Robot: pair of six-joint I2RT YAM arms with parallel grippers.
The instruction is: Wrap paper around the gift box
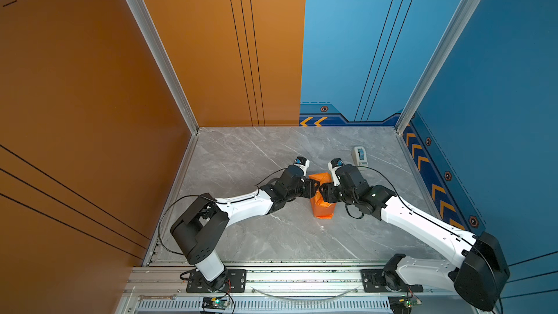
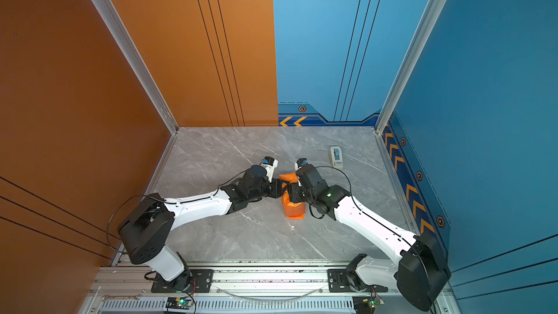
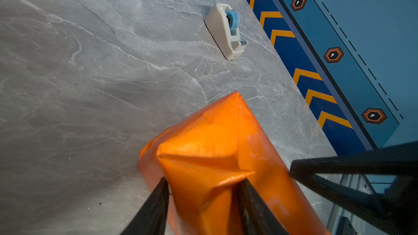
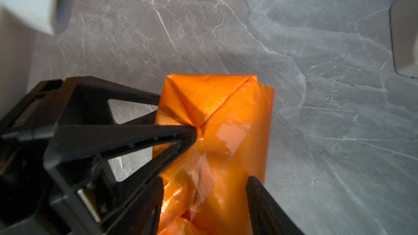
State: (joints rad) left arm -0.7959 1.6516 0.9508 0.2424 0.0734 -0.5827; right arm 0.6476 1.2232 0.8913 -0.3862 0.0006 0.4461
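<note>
The left gripper [image 3: 204,183] is closed on a folded end of the paper [image 1: 323,209] and pinches the flap between its two fingers. The paper goes all around the gift box, orange side out, so the gift box is hidden inside. It lies in the middle of the worktop [image 1: 271,237], between the two grippers. A shiny patch [image 4: 230,135] on the paper looks like clear tape. The right gripper [image 4: 205,180] has its jaws wide apart over the paper and does not seem to pinch anything. I think the job is at the end folds. Next, the flap needs pressing flat and sticking down with tape. Further right stands the tape dispenser [image 1: 360,155], with a blue roll [image 3: 233,19] in it, apart from the paper.
</note>
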